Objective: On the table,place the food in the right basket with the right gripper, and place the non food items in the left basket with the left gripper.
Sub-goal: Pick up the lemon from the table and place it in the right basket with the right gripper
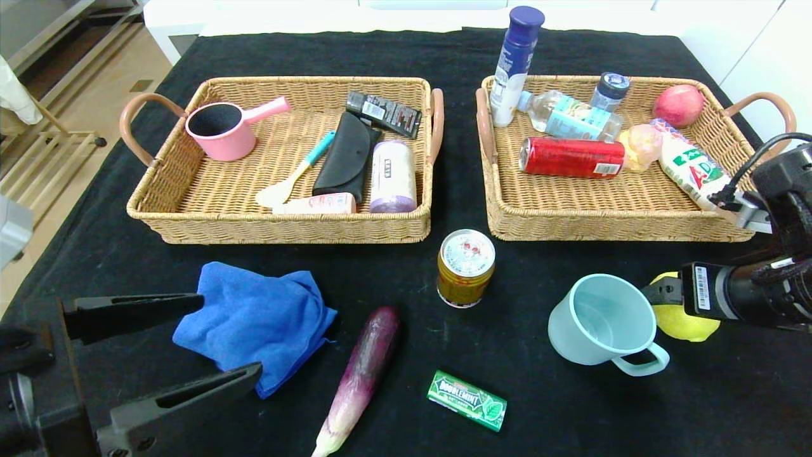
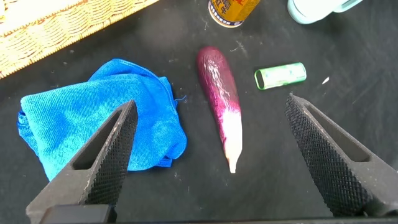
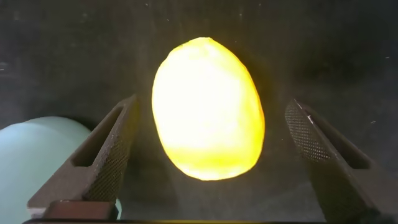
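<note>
Your right claw (image 3: 208, 155) hangs directly over the lemon (image 3: 208, 109), which lies on the table (image 1: 729, 393) just beside the mint-green mug (image 1: 602, 320), on the side away from the jar (image 1: 465, 266). The jaws stand wide, one on each side of the fruit, touching nothing and holding nothing.

Expect the lemon to be light, firm and rounded, with a waxy rind that could squirt out of a pinch. Take it across its widest middle, not near the tapered ends, and close gently; I judge it will roll if one jaw arrives first. Mind the mug, which sits close to one jaw in the right wrist view.

Your left claw (image 2: 208, 155) is also released and empty, poised above the table near the blue cloth (image 2: 102, 118), with one jaw over the cloth's edge and the other well clear, beyond the purple vegetable (image 2: 221, 102) that lies between them. The cloth is soft, limp and light; pinch a raised fold in its bunched middle, since it will drape and drag. The green gum pack (image 2: 280, 75) lies past the vegetable, away from the cloth.
</note>
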`<action>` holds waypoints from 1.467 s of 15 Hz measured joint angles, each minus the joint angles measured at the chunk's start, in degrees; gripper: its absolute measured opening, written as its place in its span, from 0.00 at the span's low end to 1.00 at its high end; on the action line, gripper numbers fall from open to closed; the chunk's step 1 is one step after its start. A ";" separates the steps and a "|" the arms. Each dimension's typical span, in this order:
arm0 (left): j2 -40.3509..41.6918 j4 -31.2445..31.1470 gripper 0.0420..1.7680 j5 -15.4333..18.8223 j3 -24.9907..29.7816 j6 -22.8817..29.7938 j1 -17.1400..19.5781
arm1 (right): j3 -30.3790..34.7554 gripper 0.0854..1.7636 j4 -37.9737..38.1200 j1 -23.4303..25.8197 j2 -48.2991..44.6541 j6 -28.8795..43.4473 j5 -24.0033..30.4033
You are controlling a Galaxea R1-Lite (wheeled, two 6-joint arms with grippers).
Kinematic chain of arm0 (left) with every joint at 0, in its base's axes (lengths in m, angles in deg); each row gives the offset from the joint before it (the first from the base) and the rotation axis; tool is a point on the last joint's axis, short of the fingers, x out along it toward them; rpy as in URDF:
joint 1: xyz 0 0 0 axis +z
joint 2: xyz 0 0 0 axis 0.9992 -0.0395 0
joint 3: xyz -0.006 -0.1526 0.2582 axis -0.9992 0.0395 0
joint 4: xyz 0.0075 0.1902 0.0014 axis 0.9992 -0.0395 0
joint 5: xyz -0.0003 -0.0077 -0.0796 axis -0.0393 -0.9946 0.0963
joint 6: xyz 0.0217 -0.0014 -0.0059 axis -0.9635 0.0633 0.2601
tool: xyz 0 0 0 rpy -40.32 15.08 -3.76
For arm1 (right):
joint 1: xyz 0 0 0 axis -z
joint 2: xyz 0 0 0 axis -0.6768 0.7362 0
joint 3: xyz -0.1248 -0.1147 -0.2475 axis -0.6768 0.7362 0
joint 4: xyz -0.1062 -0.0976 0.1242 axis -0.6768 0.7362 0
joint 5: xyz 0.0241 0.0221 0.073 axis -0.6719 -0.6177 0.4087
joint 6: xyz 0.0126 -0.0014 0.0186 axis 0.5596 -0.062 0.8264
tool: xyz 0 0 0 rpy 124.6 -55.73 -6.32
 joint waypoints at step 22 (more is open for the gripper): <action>1.12 -0.05 0.97 -0.09 0.13 -0.06 0.00 | 1.84 0.58 -0.24 -0.16 2.02 0.12 -0.50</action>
